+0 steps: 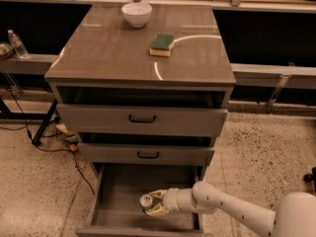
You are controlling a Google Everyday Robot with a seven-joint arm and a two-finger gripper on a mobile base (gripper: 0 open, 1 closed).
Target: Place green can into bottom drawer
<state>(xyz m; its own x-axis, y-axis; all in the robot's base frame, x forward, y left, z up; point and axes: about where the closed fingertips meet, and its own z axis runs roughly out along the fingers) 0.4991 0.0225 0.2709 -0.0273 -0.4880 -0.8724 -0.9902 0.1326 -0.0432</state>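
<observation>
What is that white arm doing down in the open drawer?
A robot arm is putting a drink can away. Its gripper is closed around the green can and holds it low inside the pulled-out bottom drawer, near the front. It has not let go, and whether the can touches the drawer floor cannot be told. The white bowl and sponge sit on top of the cabinet.

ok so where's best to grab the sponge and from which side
I'd pinch the sponge across its narrower width, coming straight down from above: it lies flat on the cabinet top, green face up, sides free. The claw is low in the bottom drawer, shut on the green can.
</observation>
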